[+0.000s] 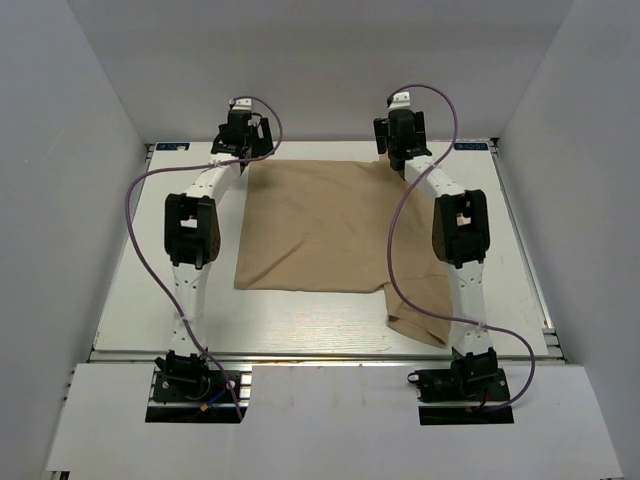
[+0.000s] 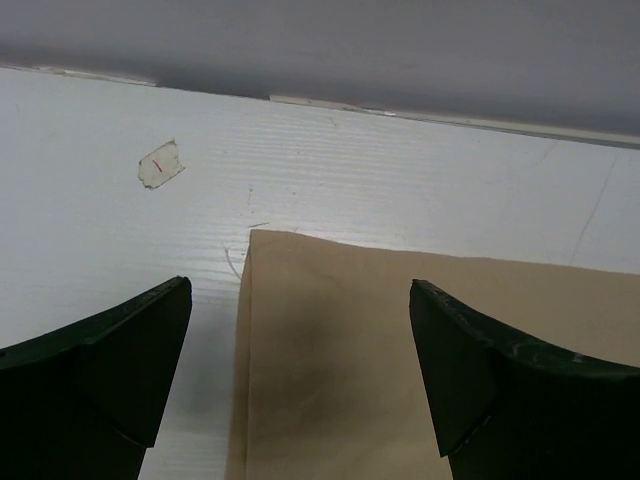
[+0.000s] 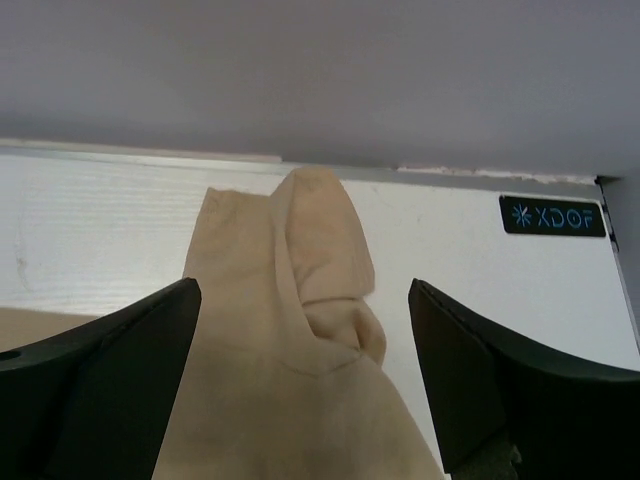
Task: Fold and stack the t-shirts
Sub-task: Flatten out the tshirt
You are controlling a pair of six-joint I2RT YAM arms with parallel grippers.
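Note:
The tan t-shirt (image 1: 315, 225) lies flat in the middle of the white table, with a sleeve (image 1: 415, 318) trailing off at the near right. My left gripper (image 1: 243, 143) is open over its far left corner (image 2: 330, 330), one finger on each side of the left edge. My right gripper (image 1: 403, 150) is open over the far right corner, where a bunched sleeve (image 3: 300, 300) lies between its fingers. Neither gripper holds the fabric.
The table's back wall runs just beyond both grippers. A piece of tape (image 2: 160, 164) is stuck to the table far left of the shirt. An XDOF label (image 3: 552, 216) sits at the far right edge. Purple cables (image 1: 400, 250) hang along both arms.

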